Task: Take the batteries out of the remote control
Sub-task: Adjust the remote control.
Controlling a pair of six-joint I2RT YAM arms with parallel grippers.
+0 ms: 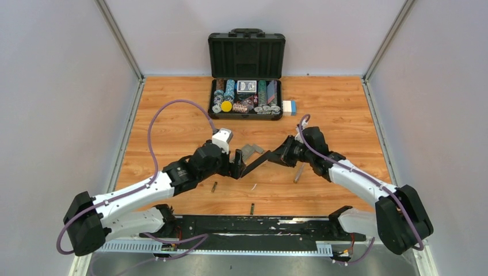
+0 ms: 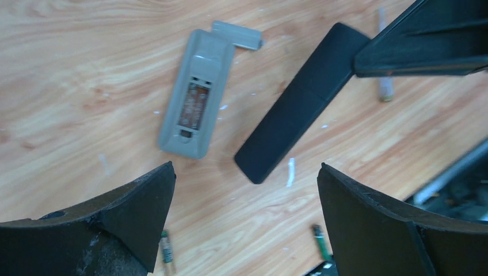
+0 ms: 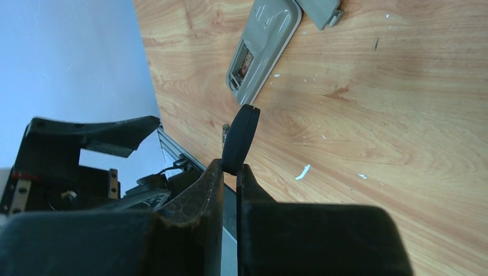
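From the top camera I see my right gripper (image 1: pixel 270 156) clenched on one end of a black remote (image 1: pixel 254 163). The remote's free end reaches to my left gripper (image 1: pixel 236 165), and a grey remote (image 1: pixel 251 150) lies just beyond the two sets of jaws. One battery (image 1: pixel 214 186) lies on the table (image 1: pixel 172 115) on the near side of the left jaws, and a second battery (image 1: pixel 251 208) lies nearer the arm bases; both are apart from either gripper. On the left wrist camera my fingers (image 2: pixel 138 213) stand wide apart, grasping nothing, with the black remote's tip between them and touching neither. The grey remote lies past the fingertips with its battery bay open and empty of batteries. Its grey cover (image 2: pixel 237 34) lies against its far end. The two batteries lie loose behind the fingertips, one by each finger. On the right wrist camera the jaws pinch the black remote edge-on, with the grey remote well ahead of them.
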